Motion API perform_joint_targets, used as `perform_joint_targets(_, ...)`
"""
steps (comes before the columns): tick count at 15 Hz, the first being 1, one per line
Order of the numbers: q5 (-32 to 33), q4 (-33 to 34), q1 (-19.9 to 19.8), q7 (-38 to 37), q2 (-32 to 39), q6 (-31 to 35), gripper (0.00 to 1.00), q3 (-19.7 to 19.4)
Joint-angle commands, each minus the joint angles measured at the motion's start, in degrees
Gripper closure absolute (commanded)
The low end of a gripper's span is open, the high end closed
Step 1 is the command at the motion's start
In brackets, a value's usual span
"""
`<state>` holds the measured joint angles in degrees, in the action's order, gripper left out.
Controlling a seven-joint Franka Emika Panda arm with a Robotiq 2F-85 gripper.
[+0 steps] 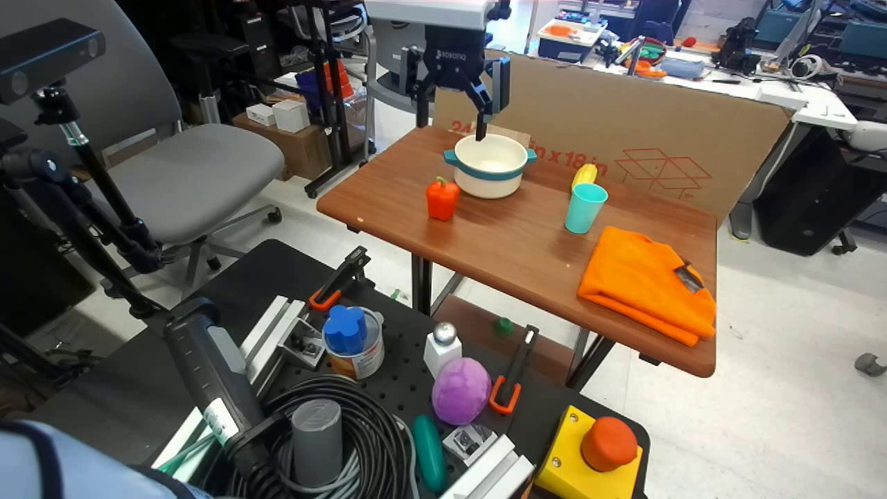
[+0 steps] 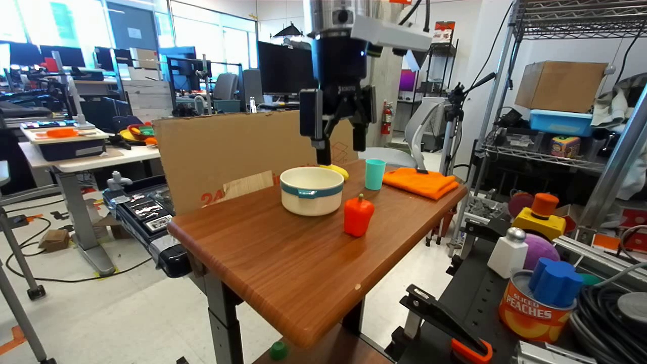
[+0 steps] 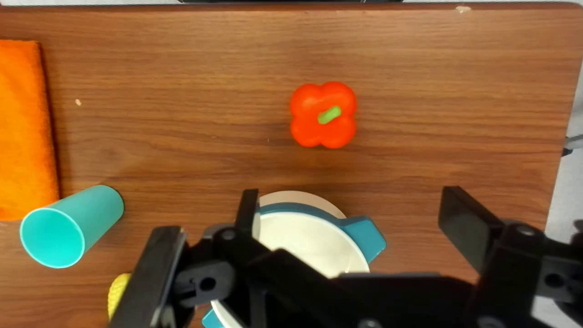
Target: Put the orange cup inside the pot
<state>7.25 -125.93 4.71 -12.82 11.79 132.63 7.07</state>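
Note:
No orange cup shows in these frames. An orange-red toy bell pepper (image 1: 442,201) with a green stem stands upright on the brown table, also in an exterior view (image 2: 358,217) and the wrist view (image 3: 324,129). The pot (image 1: 488,186) is round and white with a teal band and teal handles. It stands beside the pepper; it also shows in an exterior view (image 2: 309,206) and, partly hidden by the gripper, in the wrist view (image 3: 298,197). My gripper (image 1: 452,125) is open and empty, high above the table near the pot; it shows in an exterior view (image 2: 341,150) and wrist view (image 3: 350,195).
A teal cup (image 1: 586,208) stands upright, with a yellow object (image 1: 586,173) behind it. A folded orange cloth (image 1: 644,284) lies at one table end. A cardboard panel (image 1: 658,132) stands along the table's back edge. A black cart (image 1: 398,416) holds clamps, cables and a can.

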Motion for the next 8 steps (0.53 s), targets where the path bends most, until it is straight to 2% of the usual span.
perform_joint_targets(1, -0.4, -2.2, 1.0, -0.2, 2.0, 4.9, 0.00, -1.5)
perform_joint_targets(8, 1.4, -5.5, 1.8, -0.6, 3.6, 5.0, 0.00, -2.6)
